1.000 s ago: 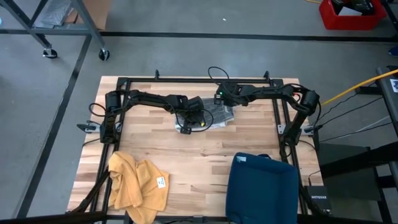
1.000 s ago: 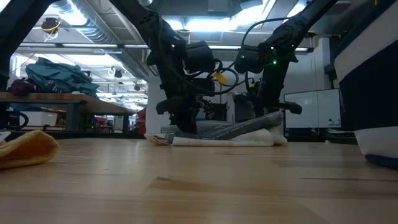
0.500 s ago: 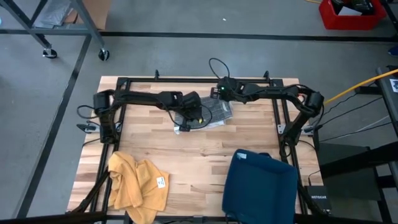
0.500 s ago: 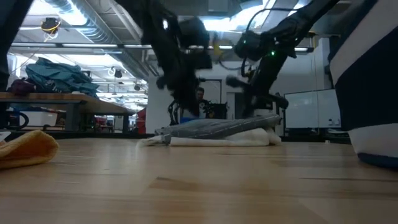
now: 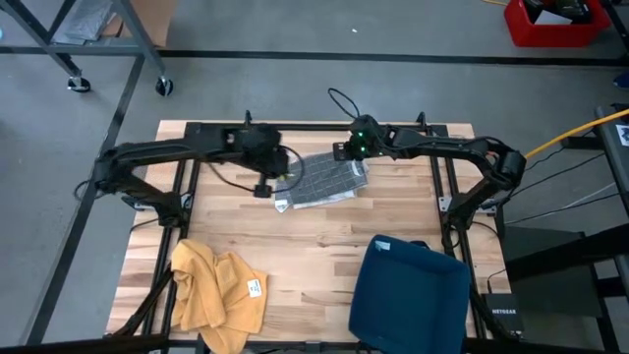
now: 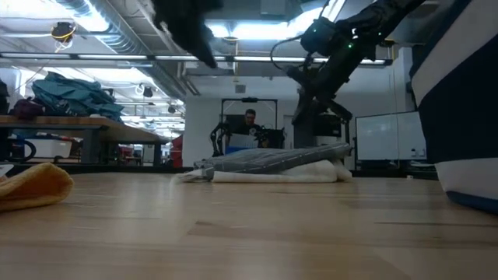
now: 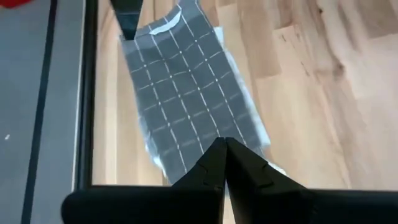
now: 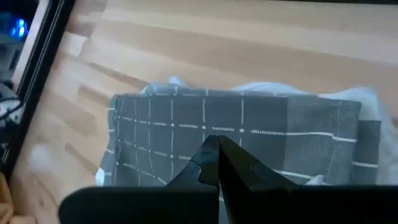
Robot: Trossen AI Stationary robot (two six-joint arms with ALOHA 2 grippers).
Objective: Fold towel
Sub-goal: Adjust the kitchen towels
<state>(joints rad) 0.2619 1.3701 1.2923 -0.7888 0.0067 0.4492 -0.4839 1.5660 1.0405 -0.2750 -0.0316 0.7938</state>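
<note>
The towel (image 5: 324, 180), grey with a white check and a white underside, lies folded flat on the wooden table at its far middle; the low view shows the towel (image 6: 268, 163) as a low stack. My left gripper (image 5: 263, 188) hangs shut in the air just left of the towel, which fills the left wrist view ahead of the left gripper (image 7: 224, 144). My right gripper (image 5: 341, 151) is shut too and hovers over the towel's far edge, above the towel (image 8: 249, 130) in the right wrist view. Neither touches the cloth.
A crumpled yellow cloth (image 5: 218, 295) lies at the near left corner. A dark blue bulky thing (image 5: 413, 295) stands at the near right. Black frame rails (image 5: 295, 128) run along the table's far, left and right edges. Bare wood lies between the towel and the near things.
My left gripper has risen high off the towel's left end and drawn back toward the table's left edge, staying shut. My right gripper has lifted a little off the towel's far right part and turned its wrist. The towel stays folded on the table.
</note>
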